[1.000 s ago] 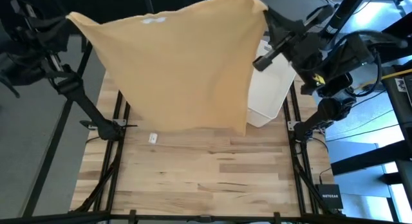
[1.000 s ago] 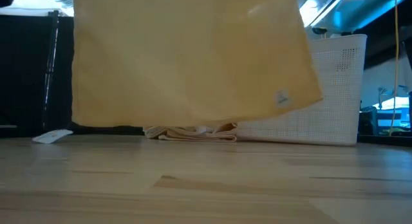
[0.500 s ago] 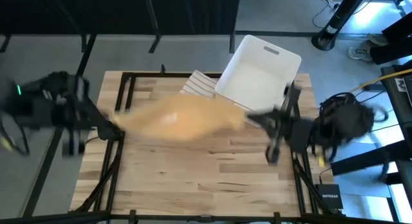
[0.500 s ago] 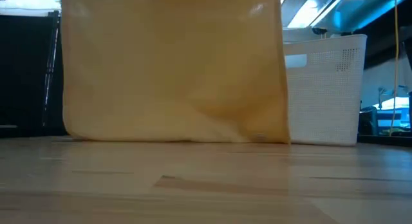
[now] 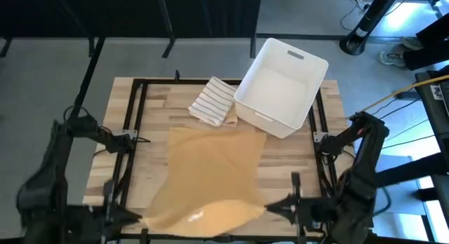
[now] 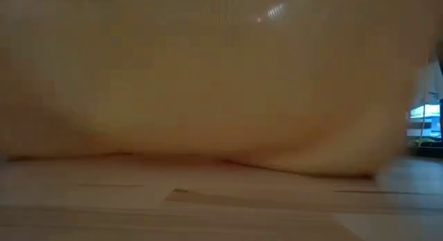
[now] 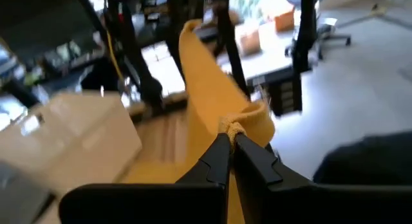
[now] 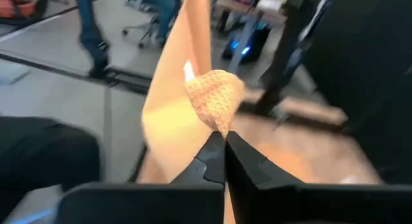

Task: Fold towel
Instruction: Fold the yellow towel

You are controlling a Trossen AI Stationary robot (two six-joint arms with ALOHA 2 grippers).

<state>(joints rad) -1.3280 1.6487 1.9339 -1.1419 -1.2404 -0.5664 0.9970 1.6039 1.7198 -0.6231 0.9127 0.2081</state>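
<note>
Pale butcher-block planks make up the desk (image 5: 280, 177), framed by black metal rails, with grey floor around it. Spread over its middle and front lies the mustard-yellow towel (image 5: 210, 174), soft and waffle-woven, its two near corners lifted off the front edge. The left gripper (image 7: 230, 135) has its fingers pressed together on one bunched corner; the right gripper (image 8: 223, 139) pinches the other corner the same way. Behind sit a striped folded cloth (image 5: 212, 102) and a white plastic basket (image 5: 309, 87), rectangular and perforated.

Robotics lab, wooden bench (image 5: 210, 181), office chairs (image 7: 328, 31)
</note>
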